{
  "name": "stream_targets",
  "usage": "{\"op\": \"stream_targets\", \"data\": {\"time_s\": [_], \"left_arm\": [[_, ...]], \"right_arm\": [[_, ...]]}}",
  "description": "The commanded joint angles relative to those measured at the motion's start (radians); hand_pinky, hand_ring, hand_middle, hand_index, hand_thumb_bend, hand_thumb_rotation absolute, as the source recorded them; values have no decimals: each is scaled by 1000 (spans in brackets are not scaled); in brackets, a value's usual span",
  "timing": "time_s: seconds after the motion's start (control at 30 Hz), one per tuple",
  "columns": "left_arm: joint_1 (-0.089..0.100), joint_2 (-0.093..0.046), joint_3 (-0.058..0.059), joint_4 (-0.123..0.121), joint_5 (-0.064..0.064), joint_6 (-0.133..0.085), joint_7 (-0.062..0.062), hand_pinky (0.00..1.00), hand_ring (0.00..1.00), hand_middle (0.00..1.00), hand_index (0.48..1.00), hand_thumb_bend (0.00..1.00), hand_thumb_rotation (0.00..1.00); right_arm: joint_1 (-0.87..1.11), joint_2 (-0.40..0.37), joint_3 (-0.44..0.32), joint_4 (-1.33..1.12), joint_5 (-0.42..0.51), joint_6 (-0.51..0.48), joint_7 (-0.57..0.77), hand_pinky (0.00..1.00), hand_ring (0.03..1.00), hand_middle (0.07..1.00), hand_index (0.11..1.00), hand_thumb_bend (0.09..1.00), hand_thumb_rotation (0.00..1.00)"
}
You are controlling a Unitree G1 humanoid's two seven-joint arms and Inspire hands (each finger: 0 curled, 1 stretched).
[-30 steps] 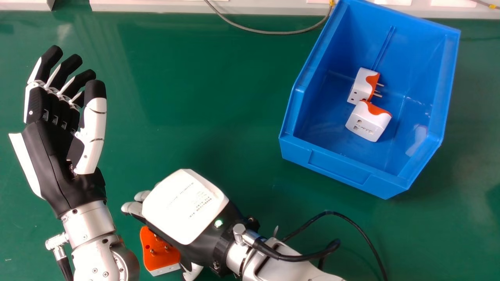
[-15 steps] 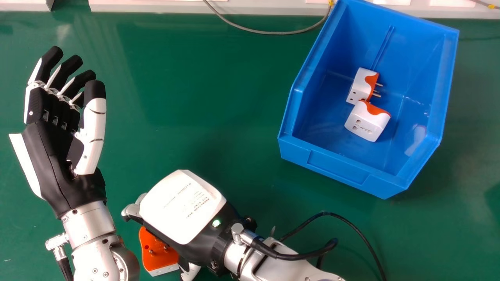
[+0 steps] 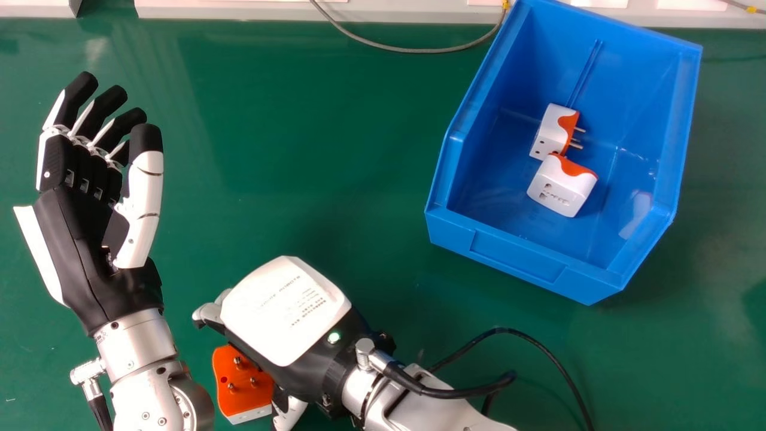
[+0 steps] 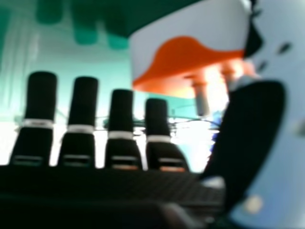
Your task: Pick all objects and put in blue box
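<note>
On the green table, the orange and white plug adapter [image 3: 240, 384] lies pins up, close beside my right hand [image 3: 286, 311], whose back faces up and whose thumb is near the adapter's right side. The right hand view shows the adapter [image 4: 188, 64] between the thumb and the relaxed fingers of my right hand [image 4: 84, 107], which are not closed round it. My left hand [image 3: 78, 239] is held well above the table at the left, fingers relaxed and holding nothing. Inside the blue box [image 3: 520, 258] are two white and orange adapters, one [image 3: 553, 131] behind the other [image 3: 562, 185].
A black cable [image 3: 538, 350] loops beside my right forearm. A grey cable [image 3: 413, 50] hangs over the table's far edge, along a pale ledge [image 3: 239, 10]. My left forearm [image 3: 149, 392] stands just left of the loose adapter.
My right hand has shifted slightly, its fingertips a little to the right and bent slightly more, baring more of the adapter's pins. The left hand has kept still.
</note>
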Motion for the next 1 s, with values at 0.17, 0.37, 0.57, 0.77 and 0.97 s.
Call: {"op": "stream_targets", "data": {"time_s": [0.17,0.37,0.57,0.77,0.97], "left_arm": [[9,-2,-6,-35,15,-12,4,636,694,756,784,642,395],[9,-1,-5,-34,10,-10,2,640,696,758,787,638,393],[7,-1,-3,-31,12,-14,4,638,696,759,786,639,392],[8,0,-4,-31,12,-13,2,644,699,763,790,634,394],[11,-3,-6,-41,8,-8,2,643,699,763,789,635,394]], "right_arm": [[3,30,15,-9,12,14,25,525,711,801,810,835,280],[0,29,21,-12,14,17,29,523,706,801,811,853,319],[-1,27,24,-15,11,19,37,525,717,804,806,838,252],[-1,28,24,-7,4,23,22,530,724,805,806,851,240],[-5,33,16,33,31,-16,-55,528,719,795,795,826,200]]}}
